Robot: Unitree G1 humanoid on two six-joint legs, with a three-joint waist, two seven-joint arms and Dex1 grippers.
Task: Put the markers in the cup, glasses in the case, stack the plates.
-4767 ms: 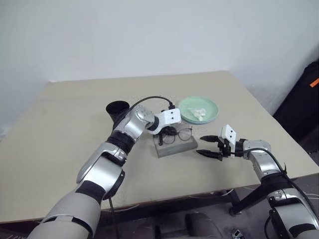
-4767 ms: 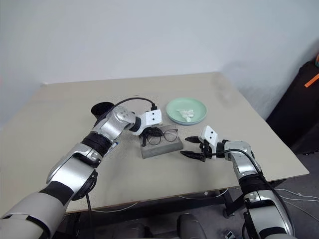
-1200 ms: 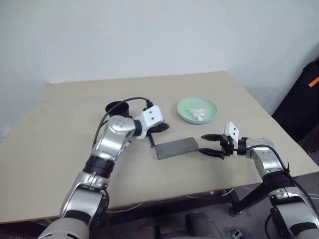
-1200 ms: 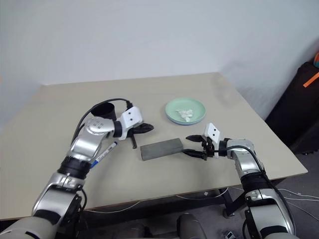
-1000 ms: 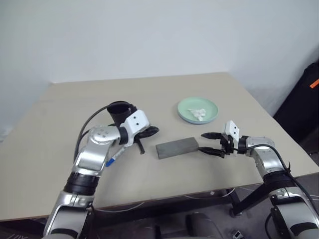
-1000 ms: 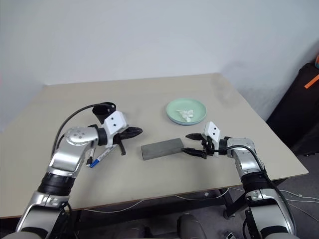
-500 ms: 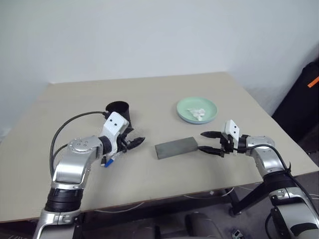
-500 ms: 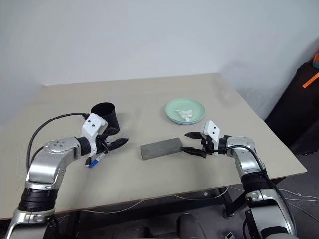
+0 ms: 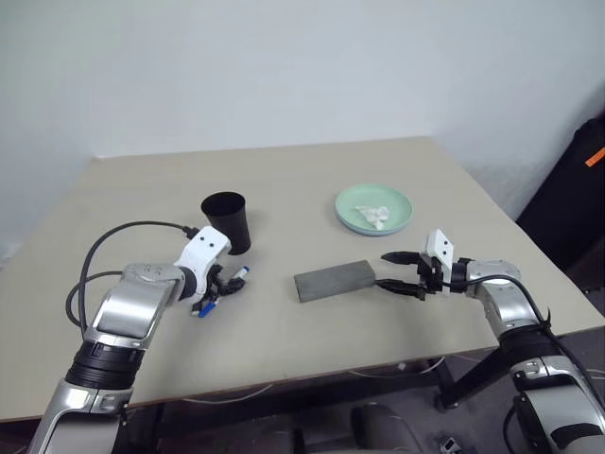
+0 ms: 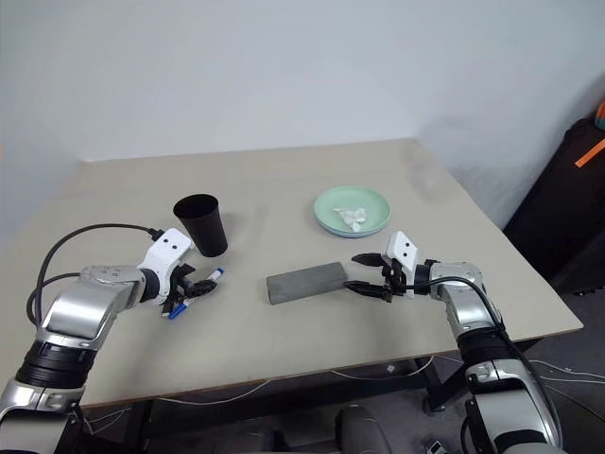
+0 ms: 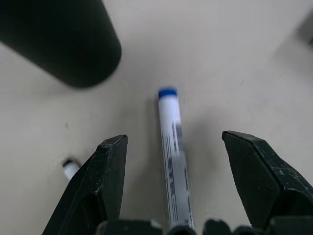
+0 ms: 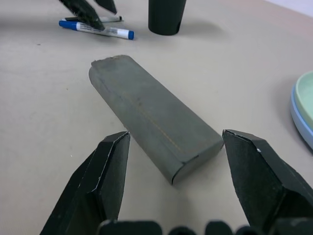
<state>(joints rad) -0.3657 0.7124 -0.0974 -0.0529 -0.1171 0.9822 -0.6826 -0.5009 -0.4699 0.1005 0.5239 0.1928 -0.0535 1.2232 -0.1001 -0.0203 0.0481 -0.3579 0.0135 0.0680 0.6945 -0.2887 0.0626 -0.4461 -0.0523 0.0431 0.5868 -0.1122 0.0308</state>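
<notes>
Lying flat on the worktop (image 9: pixel 113 208), the blue-capped marker (image 11: pixel 173 147) sits between the wide-open fingers of the left hand (image 9: pixel 219 288), near the cup (image 9: pixel 226 222). Right hand (image 9: pixel 397 274), also spread wide, hovers at the closed case (image 9: pixel 334 280); plates (image 9: pixel 374 208) are stacked.

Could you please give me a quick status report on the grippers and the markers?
Left gripper open, straddling blue-capped marker on table. Second marker beside it. Right gripper open at closed case. Cup upright, path clear.

At lower left of the frame, the left gripper (image 9: pixel 219 288) angles downward, its 2 black fingers spread; at right, the right gripper (image 9: pixel 397 274) points inward, fingers apart.
</notes>
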